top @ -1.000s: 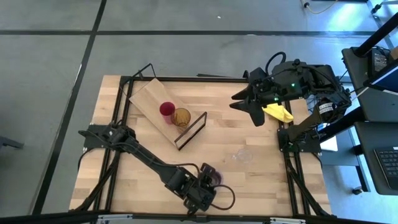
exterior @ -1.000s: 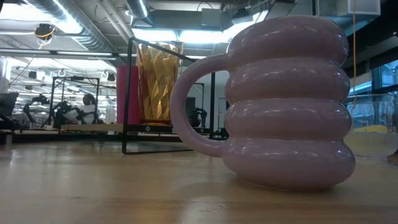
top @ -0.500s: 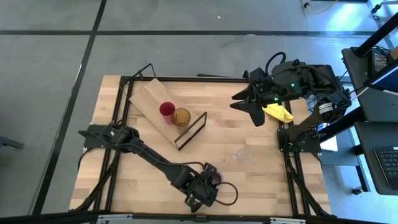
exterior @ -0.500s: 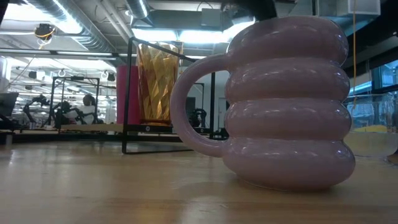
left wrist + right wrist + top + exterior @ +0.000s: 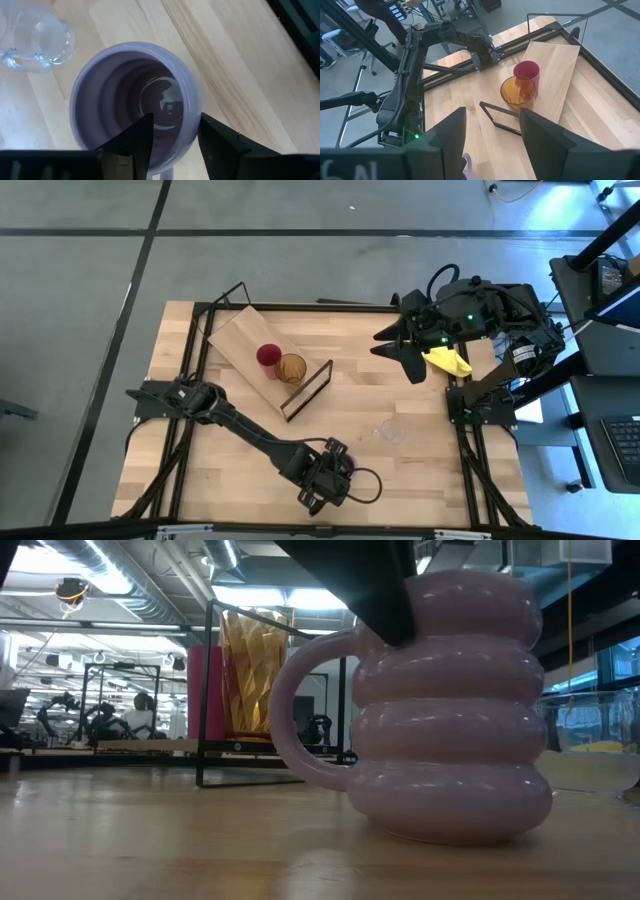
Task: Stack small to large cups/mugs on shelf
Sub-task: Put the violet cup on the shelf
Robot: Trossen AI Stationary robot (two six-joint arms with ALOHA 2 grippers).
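Reaching lower than before, the spread left gripper (image 5: 172, 142) now straddles the purple mug's (image 5: 132, 100) rim.

A glossy, smooth purple mug (image 5: 450, 710) sits on the matt pale wood tabletop (image 5: 420, 470), near a clear glass (image 5: 392, 430), a translucent amber tumbler (image 5: 291, 367) and black wire frame (image 5: 308, 390).

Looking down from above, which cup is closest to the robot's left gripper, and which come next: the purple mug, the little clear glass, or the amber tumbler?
1. Bumpy purple mug with handle: right at the open left gripper, front edge of the table.
2. Small clear glass: off toward the right side.
3. Tall amber translucent tumbler: farthest, on the light-brown shelf board beside the red cup.
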